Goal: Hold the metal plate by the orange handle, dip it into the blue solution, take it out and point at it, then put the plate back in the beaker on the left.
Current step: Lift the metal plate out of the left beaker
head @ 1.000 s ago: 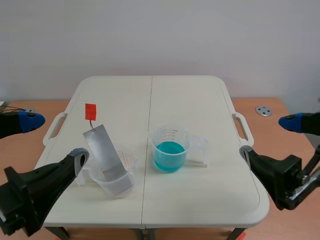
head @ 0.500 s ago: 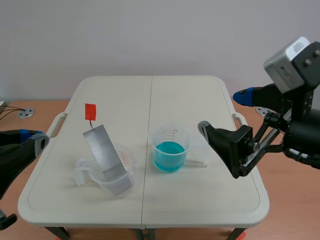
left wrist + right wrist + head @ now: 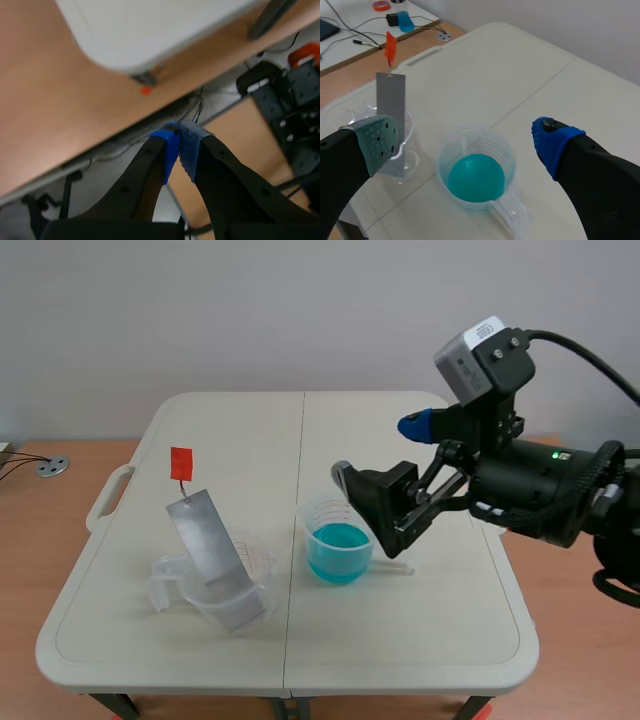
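Observation:
A grey metal plate (image 3: 208, 558) leans in a clear beaker (image 3: 222, 592) on the table's left half, its orange handle (image 3: 181, 462) sticking up on a wire. To the right of it stands a beaker of blue solution (image 3: 338, 541). My right gripper (image 3: 380, 452) hangs open just above and right of that beaker, holding nothing. In the right wrist view the blue solution beaker (image 3: 476, 177) lies between and below the fingers of the right gripper (image 3: 461, 134); the plate (image 3: 390, 107) and handle (image 3: 390, 46) stand beyond the dotted pad. My left gripper (image 3: 179, 137) is shut, empty, off the table.
The white folding table (image 3: 420, 660) has a centre seam and side handles (image 3: 108, 495). A wooden desk top surrounds it, with a metal disc (image 3: 50, 467) at the left. The left wrist view shows a table corner (image 3: 125, 45) and cables and clamps beneath.
The right arm swung in from the right edge and came over the blue solution beaker, still open. The left arm withdrew out of the scene view and its gripper shut.

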You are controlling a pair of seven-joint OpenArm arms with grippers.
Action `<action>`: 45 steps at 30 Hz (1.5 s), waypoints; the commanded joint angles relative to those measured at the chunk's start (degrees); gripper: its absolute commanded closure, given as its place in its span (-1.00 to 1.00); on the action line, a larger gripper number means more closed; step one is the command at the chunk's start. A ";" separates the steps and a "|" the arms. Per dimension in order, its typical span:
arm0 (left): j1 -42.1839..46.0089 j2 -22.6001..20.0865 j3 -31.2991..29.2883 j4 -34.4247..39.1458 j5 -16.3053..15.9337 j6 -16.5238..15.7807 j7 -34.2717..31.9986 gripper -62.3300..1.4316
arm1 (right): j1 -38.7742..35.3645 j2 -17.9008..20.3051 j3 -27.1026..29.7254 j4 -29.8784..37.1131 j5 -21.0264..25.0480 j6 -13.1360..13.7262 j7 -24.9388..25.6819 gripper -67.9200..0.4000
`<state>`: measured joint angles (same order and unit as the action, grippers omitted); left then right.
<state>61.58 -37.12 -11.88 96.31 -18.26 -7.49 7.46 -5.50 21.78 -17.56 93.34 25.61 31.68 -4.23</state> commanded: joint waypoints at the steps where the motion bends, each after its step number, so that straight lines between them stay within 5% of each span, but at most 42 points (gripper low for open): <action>1: -0.52 0.59 0.72 -1.11 -0.35 -0.76 -0.81 0.87 | 2.12 -0.72 -0.83 -0.44 1.03 1.25 0.44 -0.62; 10: -3.26 1.09 5.35 -12.55 1.22 -6.23 -1.66 0.87 | 11.65 -5.88 -6.05 -10.43 1.09 3.15 0.28 -0.62; 18: -9.70 1.09 11.34 -22.62 4.20 -7.28 -1.62 0.87 | 19.26 -10.84 -9.22 -22.25 1.90 8.79 0.52 -0.60; 32: -17.05 3.30 15.74 -34.01 5.20 -7.34 -1.62 0.87 | 29.90 -17.03 -14.91 -34.73 1.92 10.45 0.74 -0.59; 45: -17.97 6.16 15.74 -36.74 7.63 -7.37 -1.62 0.87 | 36.20 -24.06 -18.27 -46.53 2.08 11.04 0.72 -0.58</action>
<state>43.16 -30.76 3.75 59.00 -10.50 -14.66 5.98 29.06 -1.72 -35.51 45.87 26.85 41.82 -4.40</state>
